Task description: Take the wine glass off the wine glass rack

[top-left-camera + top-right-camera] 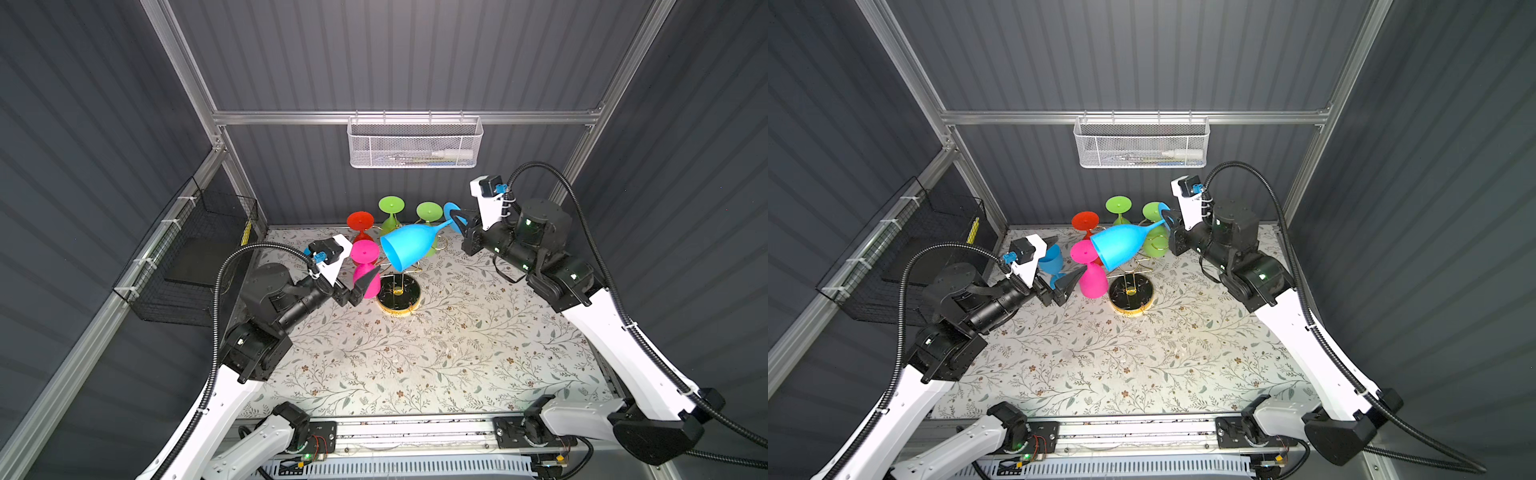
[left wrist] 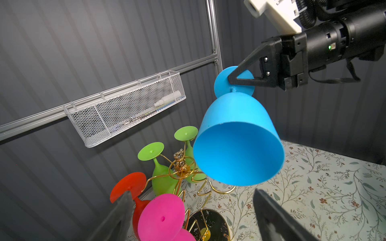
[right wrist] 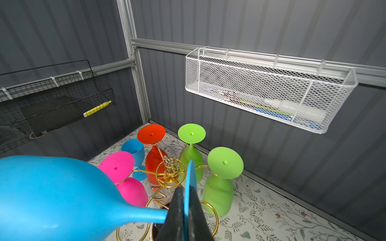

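Note:
A blue wine glass [image 1: 405, 249] [image 1: 1121, 247] [image 2: 238, 146] [image 3: 52, 198] hangs sideways in the air above the wine glass rack [image 1: 399, 293] [image 1: 1131, 297] [image 2: 211, 225] [image 3: 170, 169], free of its gold ring arms. My right gripper [image 1: 455, 218] [image 1: 1165, 218] [image 2: 231, 80] [image 3: 187, 194] is shut on the glass's round foot, and the bowl's mouth faces the left arm. A pink glass [image 1: 365, 266] [image 2: 160, 217], a red one and two green ones hang upside down on the rack. My left gripper [image 1: 1063, 259] [image 2: 191, 194] stands open beside the pink glass, holding nothing.
A second blue glass [image 1: 1052, 259] [image 3: 133, 148] stands upright on the floral table behind the left gripper. A white mesh basket [image 1: 413, 143] hangs on the back wall. A black wire basket [image 1: 195, 253] hangs on the left wall.

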`<act>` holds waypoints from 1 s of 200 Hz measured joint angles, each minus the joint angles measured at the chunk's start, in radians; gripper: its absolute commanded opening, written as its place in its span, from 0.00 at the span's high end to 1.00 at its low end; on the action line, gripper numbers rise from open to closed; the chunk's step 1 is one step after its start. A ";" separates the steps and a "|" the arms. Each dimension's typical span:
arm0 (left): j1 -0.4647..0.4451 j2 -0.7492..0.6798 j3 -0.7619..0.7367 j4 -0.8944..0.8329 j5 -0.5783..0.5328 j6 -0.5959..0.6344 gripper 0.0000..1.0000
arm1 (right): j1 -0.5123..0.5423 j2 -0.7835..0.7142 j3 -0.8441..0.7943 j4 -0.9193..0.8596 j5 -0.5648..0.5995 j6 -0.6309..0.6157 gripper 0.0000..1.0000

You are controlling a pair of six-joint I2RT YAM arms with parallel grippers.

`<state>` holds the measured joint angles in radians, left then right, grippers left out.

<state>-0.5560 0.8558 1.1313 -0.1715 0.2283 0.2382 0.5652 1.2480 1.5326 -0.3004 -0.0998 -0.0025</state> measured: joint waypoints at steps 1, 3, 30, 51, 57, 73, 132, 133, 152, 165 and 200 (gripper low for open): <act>0.000 0.001 0.000 0.000 0.004 -0.002 0.14 | 0.000 -0.001 -0.002 0.001 -0.002 0.000 1.00; 0.000 0.003 0.000 0.002 0.009 -0.004 0.14 | -0.003 -0.005 -0.006 0.003 -0.007 0.002 1.00; 0.000 0.042 0.020 0.005 0.092 -0.022 0.19 | -0.012 -0.037 -0.043 0.031 -0.056 0.019 1.00; 0.000 0.078 0.039 0.005 0.140 -0.033 0.22 | -0.013 -0.047 -0.057 0.057 -0.092 0.030 1.00; 0.000 0.085 0.041 0.005 0.150 -0.037 0.22 | -0.013 -0.047 -0.061 0.065 -0.102 0.033 1.00; 0.000 0.102 0.047 0.006 0.167 -0.045 0.26 | -0.013 -0.047 -0.073 0.079 -0.130 0.045 1.00; 0.000 0.146 0.099 0.008 0.203 -0.066 0.49 | -0.013 -0.047 -0.104 0.118 -0.197 0.078 1.00; 0.000 0.147 0.100 0.008 0.203 -0.066 0.50 | -0.013 -0.047 -0.104 0.119 -0.198 0.079 1.00; 0.000 0.161 0.123 0.004 0.212 -0.067 0.54 | -0.013 -0.047 -0.108 0.126 -0.225 0.087 1.00; 0.000 0.171 0.138 -0.003 0.219 -0.066 0.67 | -0.013 -0.047 -0.113 0.132 -0.240 0.092 1.00; -0.007 0.174 0.145 -0.016 0.233 -0.075 0.84 | -0.015 -0.045 -0.135 0.151 -0.248 0.111 1.00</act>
<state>-0.5629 1.0298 1.2762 -0.1871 0.4610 0.1635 0.5503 1.2034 1.3975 -0.1490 -0.3481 0.1089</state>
